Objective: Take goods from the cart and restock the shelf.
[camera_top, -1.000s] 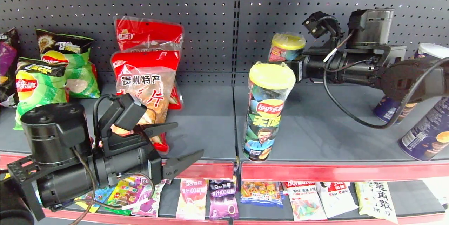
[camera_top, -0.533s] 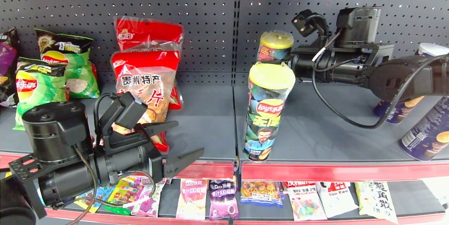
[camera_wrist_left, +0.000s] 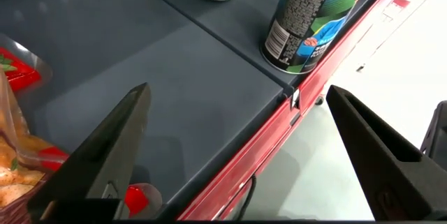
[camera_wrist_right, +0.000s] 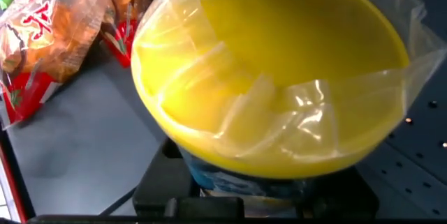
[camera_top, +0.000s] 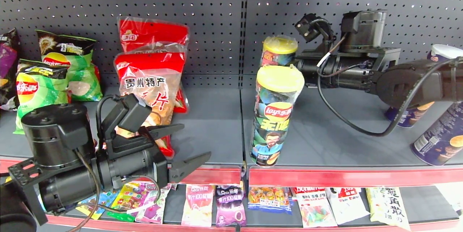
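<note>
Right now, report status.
Right gripper shut on rear can. Left gripper open, empty, at shelf edge. Front can stands close before it.

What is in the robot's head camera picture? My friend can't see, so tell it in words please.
The right gripper holds a yellow-lidded chip can at the back of a grey store shelf, just behind a second chip can standing at the shelf's front edge. The left gripper hangs open lower down, in front of red snack bags.
</note>
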